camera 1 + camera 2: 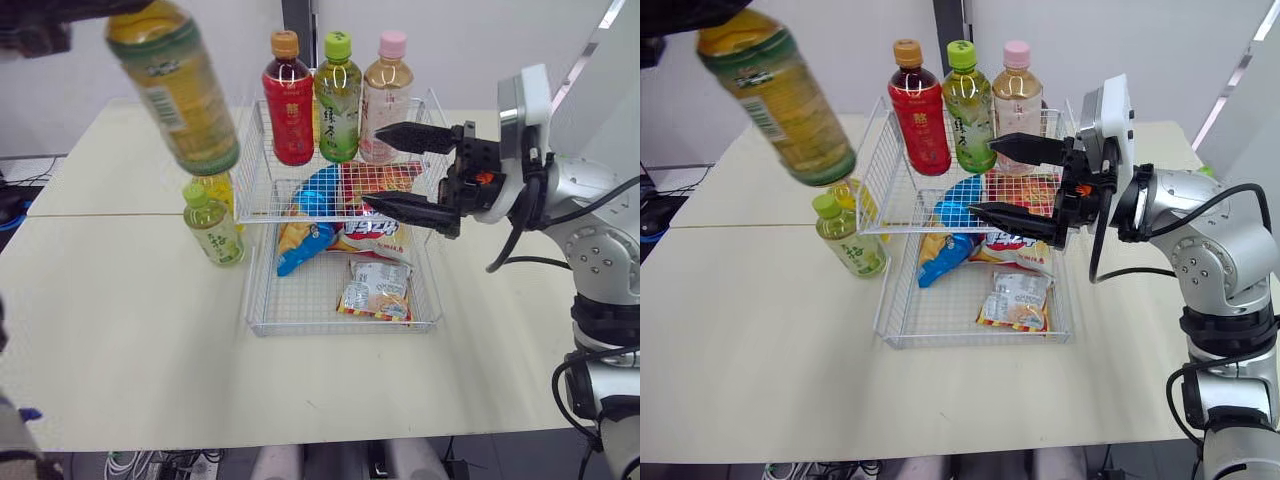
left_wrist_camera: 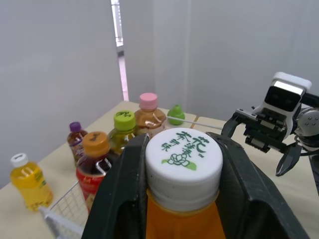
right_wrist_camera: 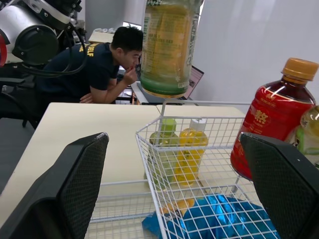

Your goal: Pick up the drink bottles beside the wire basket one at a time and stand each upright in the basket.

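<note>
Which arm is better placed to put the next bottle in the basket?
Left. The left gripper is shut on the cap end of a yellow bottle, held tilted in the air beside the wire basket. The right gripper hangs open and empty over the snack bags in the basket.

Cream table (image 1: 130, 330), white wall (image 1: 450, 40)

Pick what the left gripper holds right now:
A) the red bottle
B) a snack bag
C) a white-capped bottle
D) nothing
C: the left gripper is shut around the neck of a bottle just under its white cap, and holds it tilted in the air.
</note>
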You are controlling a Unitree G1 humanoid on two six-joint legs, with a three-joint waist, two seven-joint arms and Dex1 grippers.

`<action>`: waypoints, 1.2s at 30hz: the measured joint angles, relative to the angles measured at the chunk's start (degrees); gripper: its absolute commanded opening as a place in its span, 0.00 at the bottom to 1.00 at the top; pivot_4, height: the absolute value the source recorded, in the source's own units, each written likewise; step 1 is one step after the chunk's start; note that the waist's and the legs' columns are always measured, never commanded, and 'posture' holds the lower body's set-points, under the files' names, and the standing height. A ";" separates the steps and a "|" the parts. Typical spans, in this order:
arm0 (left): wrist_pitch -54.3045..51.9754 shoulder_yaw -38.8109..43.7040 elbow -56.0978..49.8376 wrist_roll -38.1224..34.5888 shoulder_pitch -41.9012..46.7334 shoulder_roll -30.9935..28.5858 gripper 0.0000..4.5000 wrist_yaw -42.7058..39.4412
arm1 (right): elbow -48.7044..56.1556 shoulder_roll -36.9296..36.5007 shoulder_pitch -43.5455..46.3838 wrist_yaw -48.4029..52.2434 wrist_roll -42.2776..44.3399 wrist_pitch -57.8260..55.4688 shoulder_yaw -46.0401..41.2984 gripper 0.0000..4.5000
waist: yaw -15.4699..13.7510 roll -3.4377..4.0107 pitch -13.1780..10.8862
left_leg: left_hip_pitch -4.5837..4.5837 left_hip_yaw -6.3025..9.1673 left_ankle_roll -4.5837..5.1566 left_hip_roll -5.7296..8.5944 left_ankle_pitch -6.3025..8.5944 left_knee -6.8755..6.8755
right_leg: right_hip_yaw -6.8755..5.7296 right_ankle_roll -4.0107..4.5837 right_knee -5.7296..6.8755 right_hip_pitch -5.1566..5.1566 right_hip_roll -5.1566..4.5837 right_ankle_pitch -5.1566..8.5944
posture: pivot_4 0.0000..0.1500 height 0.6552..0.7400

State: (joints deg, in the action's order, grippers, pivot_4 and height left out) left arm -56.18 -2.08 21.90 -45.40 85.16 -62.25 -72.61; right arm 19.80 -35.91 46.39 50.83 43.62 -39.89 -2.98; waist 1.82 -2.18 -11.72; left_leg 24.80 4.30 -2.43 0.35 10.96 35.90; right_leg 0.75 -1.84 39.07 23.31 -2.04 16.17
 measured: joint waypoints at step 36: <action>25.09 -2.59 16.00 23.47 1.28 41.23 0.64 5.12 | 13.11 -9.80 -12.71 -12.67 5.41 -5.47 -9.88 1.00 | 0.12 0.17 -0.09 | 0.05 -0.06 0.03 0.05 0.00 0.06 | 0.11 0.19 0.04 0.01 -0.09 -0.13 | 1.00 1.00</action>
State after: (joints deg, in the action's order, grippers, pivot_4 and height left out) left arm -31.09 -4.68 37.90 -21.92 86.44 -21.02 -67.49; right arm 32.91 -45.71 33.69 38.17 49.03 -45.36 -12.86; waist 1.94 -2.01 -11.81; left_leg 24.85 4.24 -2.40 0.40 10.97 35.97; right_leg 0.86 -1.64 39.10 23.32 -2.12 16.03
